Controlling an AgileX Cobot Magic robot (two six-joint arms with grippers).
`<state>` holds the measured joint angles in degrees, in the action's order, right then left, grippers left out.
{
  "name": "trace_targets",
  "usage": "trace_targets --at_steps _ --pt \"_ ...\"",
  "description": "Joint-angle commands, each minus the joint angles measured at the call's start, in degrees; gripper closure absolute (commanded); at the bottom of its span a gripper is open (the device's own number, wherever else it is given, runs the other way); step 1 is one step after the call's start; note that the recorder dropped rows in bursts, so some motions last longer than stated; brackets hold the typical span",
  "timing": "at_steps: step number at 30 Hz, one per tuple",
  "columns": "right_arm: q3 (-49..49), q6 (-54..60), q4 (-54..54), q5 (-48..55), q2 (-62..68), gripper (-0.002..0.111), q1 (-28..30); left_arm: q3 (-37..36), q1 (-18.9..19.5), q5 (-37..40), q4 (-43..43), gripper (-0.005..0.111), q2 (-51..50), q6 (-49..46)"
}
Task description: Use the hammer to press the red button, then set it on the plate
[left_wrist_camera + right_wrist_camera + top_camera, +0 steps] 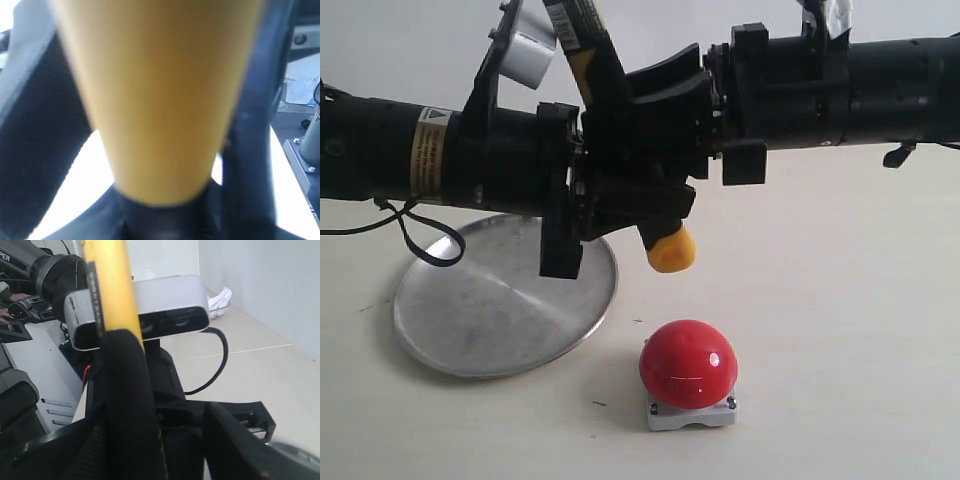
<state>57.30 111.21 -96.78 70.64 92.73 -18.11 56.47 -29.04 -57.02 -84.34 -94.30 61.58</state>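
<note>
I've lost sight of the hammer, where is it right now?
In the exterior view the hammer is held up mid-frame by the left pincer, yellow end down, above the red button and right of the plate.

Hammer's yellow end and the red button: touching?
Apart. Exterior view: the hammer hangs above the red button, with bare table visible between them.

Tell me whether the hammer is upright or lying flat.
Nearly upright, leaning slightly: the hammer is in the air, its handle running steeply down to the yellow end; its head is out of frame.
</note>
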Motion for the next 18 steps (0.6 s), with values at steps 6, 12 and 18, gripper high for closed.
trace_targets --at_steps 6,12,18 --pt "0.46 2.24 -3.16 -0.67 0.11 0.049 -0.52 0.18 -1.86 -1.75 2.17 0.107 0.59 -0.57" --pt "0.46 2.59 -3.16 -0.67 0.11 0.049 -0.52 0.18 -1.86 -1.75 0.55 0.107 0.59 -1.17" --pt "0.46 2.59 -3.16 -0.67 0.00 0.049 -0.52 0.18 -1.86 -0.95 0.56 0.107 0.59 -1.27"
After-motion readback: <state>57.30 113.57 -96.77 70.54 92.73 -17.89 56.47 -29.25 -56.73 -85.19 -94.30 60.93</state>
